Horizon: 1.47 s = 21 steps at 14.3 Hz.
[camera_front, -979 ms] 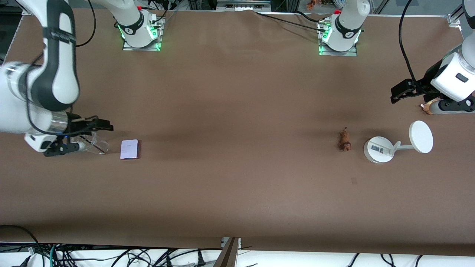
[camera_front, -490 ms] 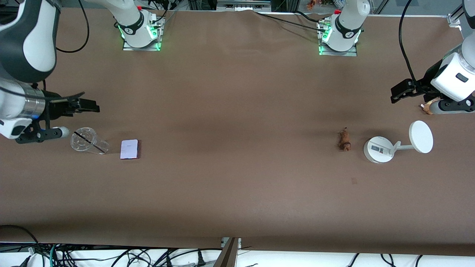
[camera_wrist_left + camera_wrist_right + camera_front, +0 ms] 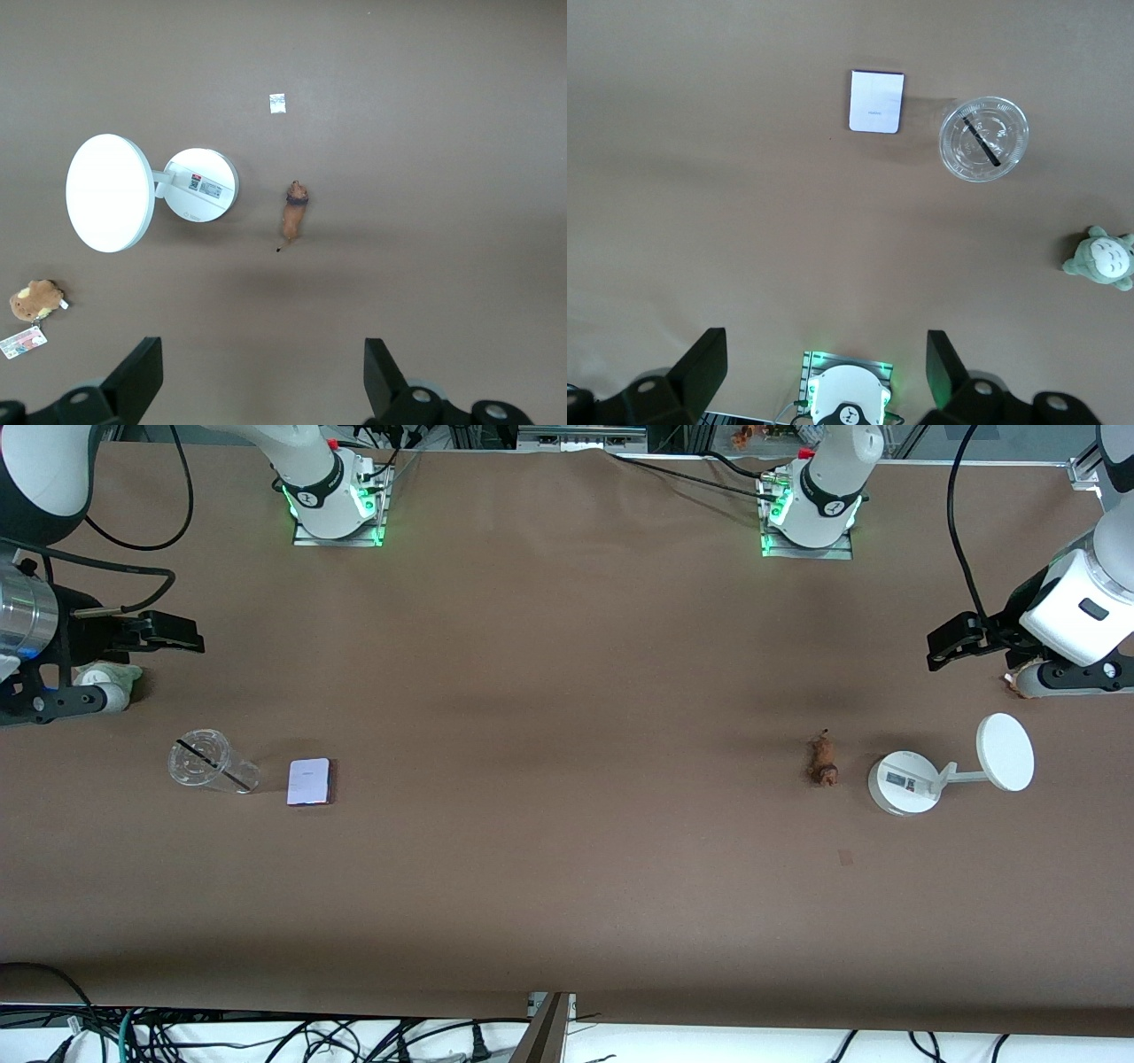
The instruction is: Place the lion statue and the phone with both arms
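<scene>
The phone, a pale lavender rectangle, lies flat on the table toward the right arm's end; it also shows in the right wrist view. The lion statue, tiny and orange-brown, lies toward the left arm's end and shows in the left wrist view. My right gripper is open and empty, up in the air, apart from the phone; its fingers stand wide. My left gripper is open and empty, up in the air, apart from the lion; its fingers stand wide.
A clear cup with a dark straw stands beside the phone. A white stand with a disc is beside the lion. A grey-green plush and a brown plush lie near the table's ends.
My right gripper has risen and drawn away from the cup and phone, toward the right arm's end of the table. My left arm has barely shifted. The phone and lion have not moved.
</scene>
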Tool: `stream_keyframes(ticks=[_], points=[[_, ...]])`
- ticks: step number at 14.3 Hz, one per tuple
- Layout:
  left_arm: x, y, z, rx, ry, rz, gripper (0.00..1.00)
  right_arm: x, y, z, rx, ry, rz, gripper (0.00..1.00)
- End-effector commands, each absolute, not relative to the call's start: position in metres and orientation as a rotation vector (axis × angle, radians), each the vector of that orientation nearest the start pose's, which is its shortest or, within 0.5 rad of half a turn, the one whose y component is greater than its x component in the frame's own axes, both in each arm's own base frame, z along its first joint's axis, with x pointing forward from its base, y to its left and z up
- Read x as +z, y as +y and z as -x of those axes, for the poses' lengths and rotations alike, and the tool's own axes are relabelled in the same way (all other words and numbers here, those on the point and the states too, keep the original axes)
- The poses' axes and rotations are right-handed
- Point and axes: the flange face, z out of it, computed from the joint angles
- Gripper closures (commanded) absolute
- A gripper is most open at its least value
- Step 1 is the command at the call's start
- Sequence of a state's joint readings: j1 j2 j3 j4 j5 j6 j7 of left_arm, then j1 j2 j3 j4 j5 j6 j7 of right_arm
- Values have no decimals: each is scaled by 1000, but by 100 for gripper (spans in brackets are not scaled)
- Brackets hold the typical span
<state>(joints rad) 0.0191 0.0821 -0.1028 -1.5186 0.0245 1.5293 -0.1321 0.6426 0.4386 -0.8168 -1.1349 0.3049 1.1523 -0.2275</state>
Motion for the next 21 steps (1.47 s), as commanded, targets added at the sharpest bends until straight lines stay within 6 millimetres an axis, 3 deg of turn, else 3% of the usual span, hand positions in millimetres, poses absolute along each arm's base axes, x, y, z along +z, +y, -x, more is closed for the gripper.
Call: stream_keyframes(ticks=[1, 12, 14, 16, 19, 21], points=[[606, -44, -567, 110, -89, 3134, 0, 592, 56, -609, 483, -197, 3088, 1], [606, -44, -567, 110, -89, 3134, 0, 588, 64, -609, 493, -222, 3078, 1], [606, -44, -567, 110, -89, 3134, 0, 589, 53, -610, 489, -235, 3043, 1], [606, -44, -567, 110, -89, 3134, 0, 601, 45, -603, 468, -236, 3056, 1], [606, -44, -567, 110, -89, 3134, 0, 602, 64, -593, 453, -249, 3128, 1], [606, -44, -567, 110, -89, 3136, 0, 596, 63, -577, 400, -251, 3129, 1]])
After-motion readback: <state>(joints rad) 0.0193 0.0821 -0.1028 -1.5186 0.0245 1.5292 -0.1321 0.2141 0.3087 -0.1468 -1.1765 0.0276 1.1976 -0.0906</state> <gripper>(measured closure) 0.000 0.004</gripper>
